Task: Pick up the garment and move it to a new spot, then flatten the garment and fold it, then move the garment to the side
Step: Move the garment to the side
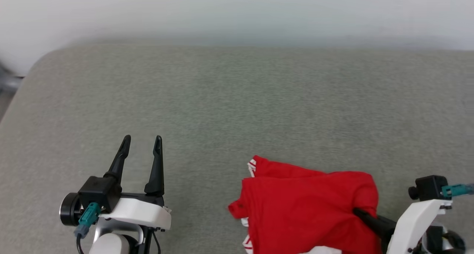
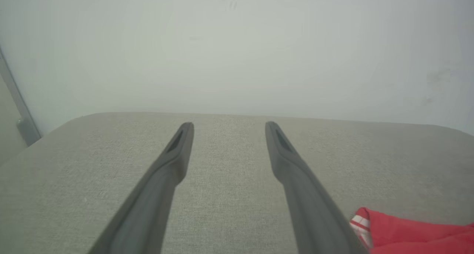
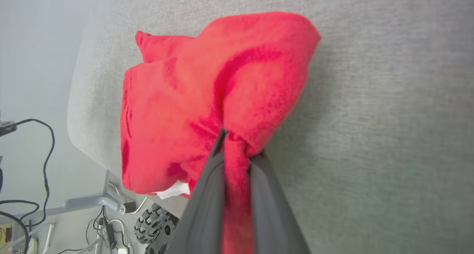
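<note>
Since the shirt (image 1: 303,206) lies bunched in loose folds at the near right edge of the table (image 1: 222,98), one part seeming to hang over the lip, I judge it light, limp and not slippery. It is thin knit that will sag and trail from any single hold. Nothing fragile.

One pinch should lift it as a hanging bundle, which is good enough for carrying to a new spot but poor for spreading. For flattening, better holds would be two separate points along a hem or at the shoulders (the striped trim (image 1: 252,167) at the heap's far left corner is a usable landmark). Lettering not visible.

Pincers:
- The right gripper (image 3: 240,144) has its fingers drawn nearly together on a ridge of red cloth at the heap's right side. The cloth runs down between the fingers toward the wrist. The bite looks deep and has likely caught several layers, though that is my guess only.
- The left gripper (image 1: 142,139) has its fingers spread wide with nothing between them. It hovers over bare table, well left of the shirt and clear of it.
</note>
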